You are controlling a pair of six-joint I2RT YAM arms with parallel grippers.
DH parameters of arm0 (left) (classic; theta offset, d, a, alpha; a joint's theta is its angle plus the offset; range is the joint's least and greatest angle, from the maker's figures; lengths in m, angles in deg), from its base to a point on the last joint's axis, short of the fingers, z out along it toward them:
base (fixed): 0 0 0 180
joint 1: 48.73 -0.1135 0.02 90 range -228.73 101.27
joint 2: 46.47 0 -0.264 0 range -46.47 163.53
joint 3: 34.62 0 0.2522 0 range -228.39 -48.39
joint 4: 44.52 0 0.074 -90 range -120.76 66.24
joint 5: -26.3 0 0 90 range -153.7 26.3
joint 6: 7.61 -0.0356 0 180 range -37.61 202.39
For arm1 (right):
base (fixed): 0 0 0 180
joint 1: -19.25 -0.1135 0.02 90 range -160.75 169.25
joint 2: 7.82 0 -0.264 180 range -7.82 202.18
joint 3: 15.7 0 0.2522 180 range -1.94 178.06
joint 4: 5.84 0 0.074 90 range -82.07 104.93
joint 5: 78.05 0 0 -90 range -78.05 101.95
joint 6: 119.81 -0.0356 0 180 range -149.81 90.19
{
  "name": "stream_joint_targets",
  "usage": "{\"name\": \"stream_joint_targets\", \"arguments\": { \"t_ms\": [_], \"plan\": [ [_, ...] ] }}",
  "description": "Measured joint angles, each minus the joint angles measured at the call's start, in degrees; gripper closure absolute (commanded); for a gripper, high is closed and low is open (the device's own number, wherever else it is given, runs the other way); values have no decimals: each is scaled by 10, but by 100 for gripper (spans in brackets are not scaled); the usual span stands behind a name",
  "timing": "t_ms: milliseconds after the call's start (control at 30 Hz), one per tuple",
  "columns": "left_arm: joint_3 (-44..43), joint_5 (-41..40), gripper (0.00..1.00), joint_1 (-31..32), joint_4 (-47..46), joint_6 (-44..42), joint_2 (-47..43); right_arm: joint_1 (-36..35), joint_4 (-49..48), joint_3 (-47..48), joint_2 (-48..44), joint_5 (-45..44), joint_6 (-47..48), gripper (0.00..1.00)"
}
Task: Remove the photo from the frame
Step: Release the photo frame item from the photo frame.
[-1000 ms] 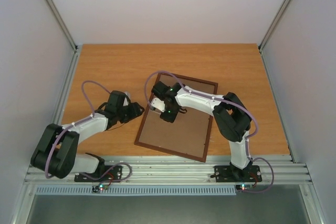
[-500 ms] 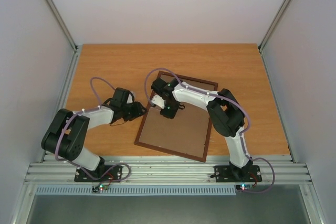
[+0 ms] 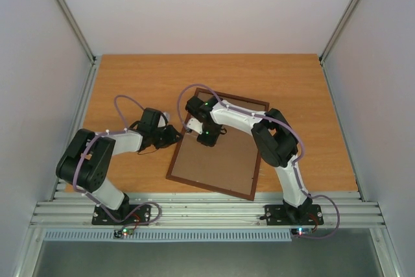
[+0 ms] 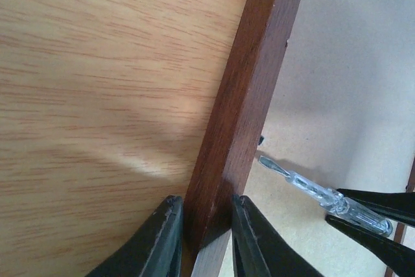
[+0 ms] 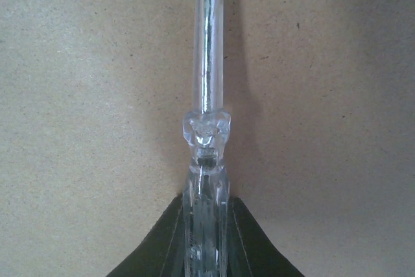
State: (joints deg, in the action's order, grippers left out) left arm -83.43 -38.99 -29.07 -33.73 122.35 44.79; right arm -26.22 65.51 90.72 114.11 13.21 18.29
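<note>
Top external view: I see the frame (image 3: 207, 187) lying back up near the middle of the table (image 3: 130, 82), turned a little clockwise, its brown hardboard back (image 3: 220, 160) facing the camera. The photo is hidden from me on this side. The left gripper (image 3: 171, 135) sits at the left rail of the frame, about halfway up the picture. The right gripper (image 3: 207, 135) hangs over the upper left part of the hardboard, just beside the left one. From here I cannot tell how either pair of jaws stands.

Left wrist view: the reddish-brown rail runs from the top of the picture down to the bottom centre, table to its left and hardboard to its right. My two dark fingers (image 4: 162, 241) straddle that rail at the bottom edge but are still part open, so this hand is not closed on the frame. At lower right, a small clear-handled screwdriver (image 4: 311, 189) reaches in, its tip just beside the rail's inner edge.

Right wrist view: the screwdriver runs straight up the centre over the hardboard. The fingers (image 5: 159, 248) at the bottom are clamped on its clear handle.
</note>
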Motion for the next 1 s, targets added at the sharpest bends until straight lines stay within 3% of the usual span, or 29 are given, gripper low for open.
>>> {"name": "stream_joint_targets", "arguments": {
  "t_ms": [300, 1000],
  "plan": [
    [0, 7, 83, -1, -10, 0, 6, 2, 18, 23, 15, -2, 0, 99],
    [5, 9, 85, -3, -28, 1, 6, 3, 52, 73, 40, -19, -5, 99]
  ]
}}
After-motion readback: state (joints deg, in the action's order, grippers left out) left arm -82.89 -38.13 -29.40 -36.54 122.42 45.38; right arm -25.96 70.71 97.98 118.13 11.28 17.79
